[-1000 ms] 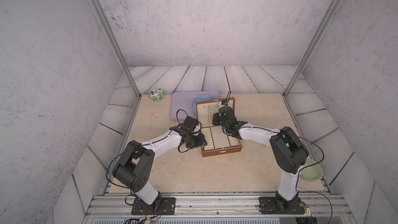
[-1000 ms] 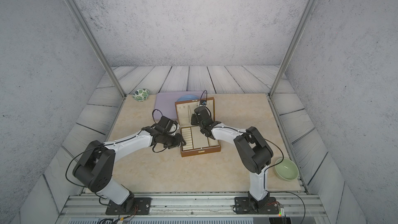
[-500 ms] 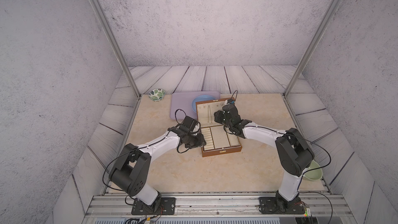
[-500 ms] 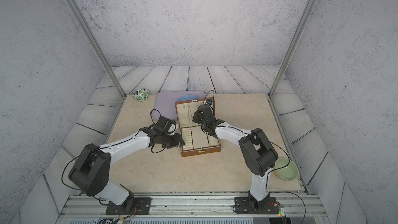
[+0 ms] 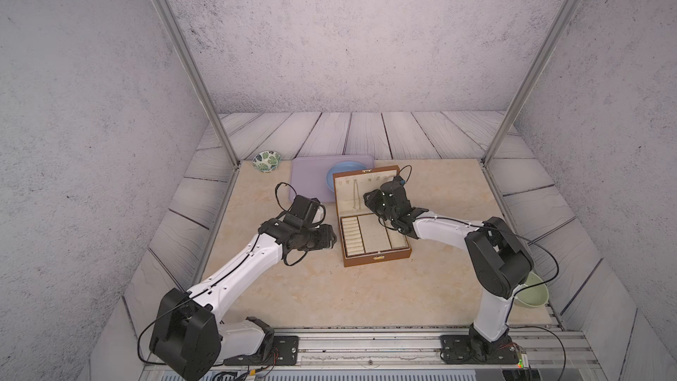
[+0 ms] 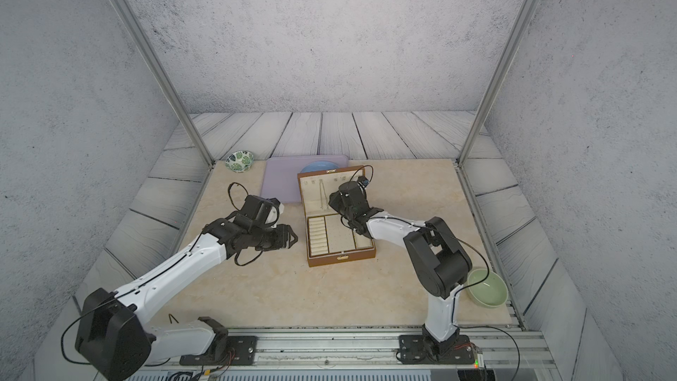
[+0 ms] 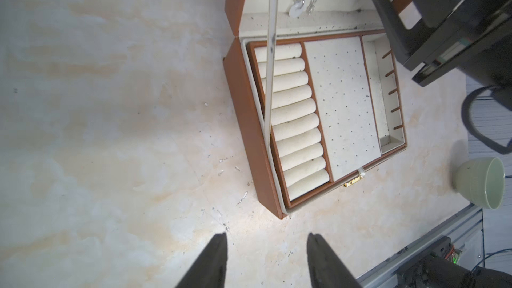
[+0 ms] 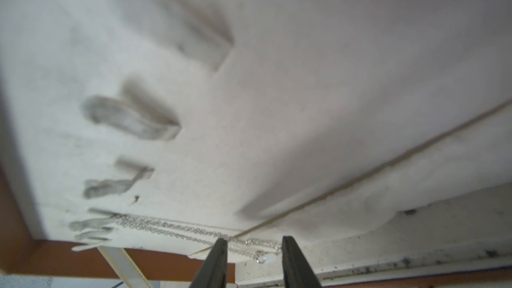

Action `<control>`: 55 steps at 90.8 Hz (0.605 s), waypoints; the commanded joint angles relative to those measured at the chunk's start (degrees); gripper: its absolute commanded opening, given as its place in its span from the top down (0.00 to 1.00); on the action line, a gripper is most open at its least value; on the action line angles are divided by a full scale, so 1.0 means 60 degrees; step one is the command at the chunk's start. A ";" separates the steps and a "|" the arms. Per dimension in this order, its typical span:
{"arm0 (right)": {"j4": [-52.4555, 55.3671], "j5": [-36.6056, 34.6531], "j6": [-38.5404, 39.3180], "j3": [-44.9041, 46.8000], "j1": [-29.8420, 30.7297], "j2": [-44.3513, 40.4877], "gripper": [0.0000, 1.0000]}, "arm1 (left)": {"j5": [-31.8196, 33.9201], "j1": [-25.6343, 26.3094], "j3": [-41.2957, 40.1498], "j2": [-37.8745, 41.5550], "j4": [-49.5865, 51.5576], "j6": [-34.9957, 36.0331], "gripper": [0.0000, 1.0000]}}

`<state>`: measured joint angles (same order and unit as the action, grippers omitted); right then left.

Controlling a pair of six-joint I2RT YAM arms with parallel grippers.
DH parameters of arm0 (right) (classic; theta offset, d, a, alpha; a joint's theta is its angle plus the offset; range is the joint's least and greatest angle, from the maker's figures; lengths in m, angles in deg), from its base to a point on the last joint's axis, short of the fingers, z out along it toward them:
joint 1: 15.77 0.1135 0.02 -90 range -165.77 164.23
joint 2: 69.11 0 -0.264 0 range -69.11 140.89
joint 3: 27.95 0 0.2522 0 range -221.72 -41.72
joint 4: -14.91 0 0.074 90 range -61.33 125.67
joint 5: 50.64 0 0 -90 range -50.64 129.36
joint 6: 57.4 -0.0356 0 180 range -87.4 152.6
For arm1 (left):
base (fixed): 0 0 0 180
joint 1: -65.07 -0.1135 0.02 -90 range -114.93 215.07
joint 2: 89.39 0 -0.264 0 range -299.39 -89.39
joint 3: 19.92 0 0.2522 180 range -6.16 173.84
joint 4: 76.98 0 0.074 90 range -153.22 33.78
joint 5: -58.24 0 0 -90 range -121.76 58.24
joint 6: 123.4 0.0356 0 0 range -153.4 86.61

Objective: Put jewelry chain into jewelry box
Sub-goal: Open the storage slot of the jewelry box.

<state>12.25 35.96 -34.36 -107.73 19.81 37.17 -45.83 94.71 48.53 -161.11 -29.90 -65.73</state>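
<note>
The thin pale-metal jewelry chain (image 8: 180,229) hangs against the cream lining in the raised lid of the brown rectangular jewelry box (image 5: 361,261). The right pincer (image 8: 253,241), released, points at its pendant end. The left pincer (image 7: 266,238), released and empty, hovers over the beige worktop (image 7: 110,134) beside the box.

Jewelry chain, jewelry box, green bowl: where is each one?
jewelry chain (image 7: 297,11), left wrist view, its pale pendant.
jewelry box (image 5: 362,259), a top view, brown front wall.
green bowl (image 6: 487,287), a top view, inner hollow.
</note>
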 commanded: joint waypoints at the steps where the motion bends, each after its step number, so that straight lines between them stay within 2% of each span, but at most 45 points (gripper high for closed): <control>1: -0.0266 -0.0093 -0.0815 -0.0126 -0.0076 0.0350 0.63 | 0.0463 -0.0063 0.0218 0.0265 0.0616 0.0028 0.44; 11: -0.0206 -0.0074 -0.1250 -0.0155 -0.0097 0.0519 0.64 | 0.0672 -0.0070 0.0293 0.0424 0.0817 0.0001 0.43; 55: -0.0380 -0.0438 -0.1627 -0.0251 -0.0244 0.0721 0.62 | 0.0786 -0.0137 0.0277 0.0660 0.0834 0.0002 0.43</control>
<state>11.26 35.78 -42.82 -107.78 19.28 40.20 -41.78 94.32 48.97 -157.90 -25.68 -65.80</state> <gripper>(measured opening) 0.369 0.571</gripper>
